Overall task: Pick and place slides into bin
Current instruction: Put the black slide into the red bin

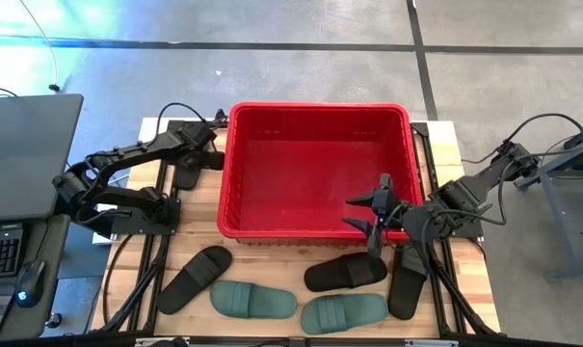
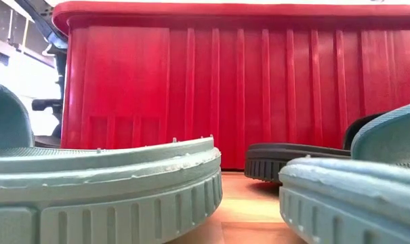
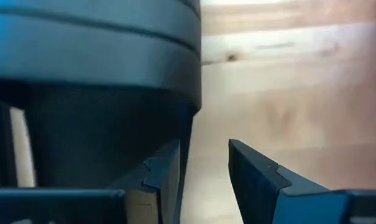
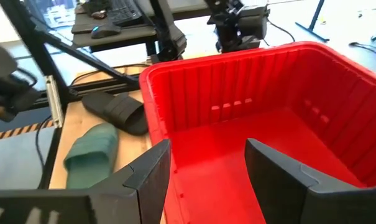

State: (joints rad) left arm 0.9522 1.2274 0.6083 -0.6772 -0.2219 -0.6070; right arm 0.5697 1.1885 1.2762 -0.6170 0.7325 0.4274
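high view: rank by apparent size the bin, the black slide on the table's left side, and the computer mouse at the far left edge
1. The bin, by far the largest.
2. The black slide, lying diagonally on the table's left side, much smaller than the bin.
3. The computer mouse, clearly smallest; it sits off the table, but the overhead camera should not distort this much.

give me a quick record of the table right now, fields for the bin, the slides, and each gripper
bin: red, no slides visible inside
black slides: three in front of the bin, one left of it
green slides: two, front edge
left gripper: open, beside the left black slide
right gripper: open, holding nothing, over the bin's front right corner
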